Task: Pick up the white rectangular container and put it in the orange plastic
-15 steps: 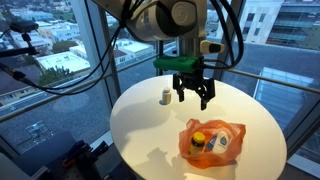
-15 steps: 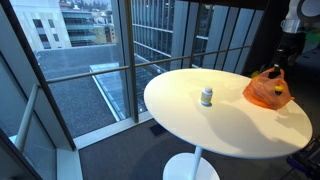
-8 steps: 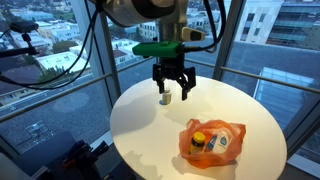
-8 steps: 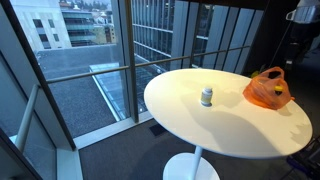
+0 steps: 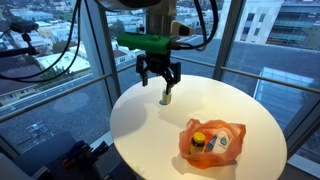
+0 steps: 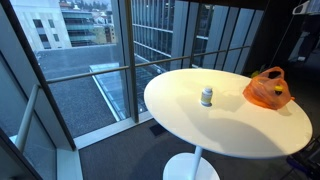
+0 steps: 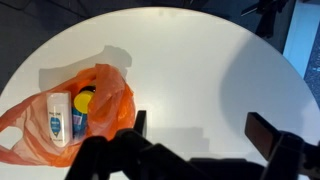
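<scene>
A small white container [image 5: 166,97] stands upright on the round white table [image 5: 140,135], apart from the bag; it also shows in an exterior view [image 6: 207,96]. The orange plastic bag [image 5: 211,142] lies near the table's edge with a white bottle and other items inside, and shows in both exterior views [image 6: 268,88]. My gripper [image 5: 159,75] hangs open and empty high above bare table. In the wrist view the open jaws [image 7: 203,130] frame bare table, with the orange bag [image 7: 100,100] to the left. The small container is out of the wrist view.
The table [image 6: 230,125] stands beside tall glass windows with a railing [image 6: 110,70] outside. Black cables and camera gear [image 5: 25,40] hang near the window. The arm's body fills the space above the table's far side.
My gripper has travelled a little sideways and up to a spot over bare table, staying open and empty. The container and bag have not moved.
</scene>
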